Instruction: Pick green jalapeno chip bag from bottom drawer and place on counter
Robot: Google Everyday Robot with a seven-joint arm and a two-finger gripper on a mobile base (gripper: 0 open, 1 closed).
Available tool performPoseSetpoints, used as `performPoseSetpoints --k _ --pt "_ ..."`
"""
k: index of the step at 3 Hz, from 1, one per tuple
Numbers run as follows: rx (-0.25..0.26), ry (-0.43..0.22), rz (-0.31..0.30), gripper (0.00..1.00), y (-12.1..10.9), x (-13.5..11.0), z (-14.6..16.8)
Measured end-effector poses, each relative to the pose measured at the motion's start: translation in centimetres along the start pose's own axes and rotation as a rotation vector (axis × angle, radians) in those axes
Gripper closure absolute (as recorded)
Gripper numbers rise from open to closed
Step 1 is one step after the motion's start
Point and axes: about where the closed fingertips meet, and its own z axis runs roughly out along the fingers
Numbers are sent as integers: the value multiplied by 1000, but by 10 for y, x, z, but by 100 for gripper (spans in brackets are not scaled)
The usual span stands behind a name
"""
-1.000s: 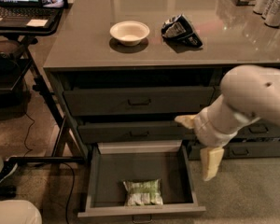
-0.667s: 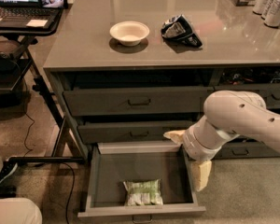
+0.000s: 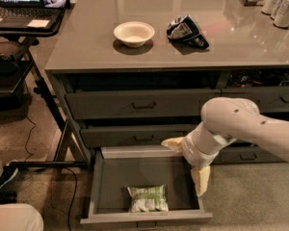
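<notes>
**A:** In the camera view, where is the green jalapeno chip bag (image 3: 147,198)?

**B:** It lies flat on the floor of the bottom drawer (image 3: 93,189), which stands pulled open. The bag is against the near wall, about midway left to right, with its long axis running left-right along that wall.

**A:** And the gripper (image 3: 184,166)?

**B:** It is over the drawer's right far corner, just in front of the middle drawer. The jaws are spread wide with nothing between them, one finger pointing left and the other hanging down by the right wall.

**A:** So the bag lies which way from the jaws?

**B:** Left, nearer and lower, clearly apart from them. I'd judge the arm must come toward the near wall and down, with the jaws turned to close across the bag's short side.

**A:** And the worktop (image 3: 86,52)?

**B:** There is free room left of the white bowl (image 3: 134,33) and the dark snack bag (image 3: 187,31).
</notes>
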Motion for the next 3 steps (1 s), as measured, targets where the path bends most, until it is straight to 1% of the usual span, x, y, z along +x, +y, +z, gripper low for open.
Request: performPoseSetpoints --k 1,2,3 --pt "-40 -30 -144 0 -12 -5 52" --pt "-97 -56 -288 0 -21 -12 111" --pt "-104 -71 -404 0 -18 -20 170"
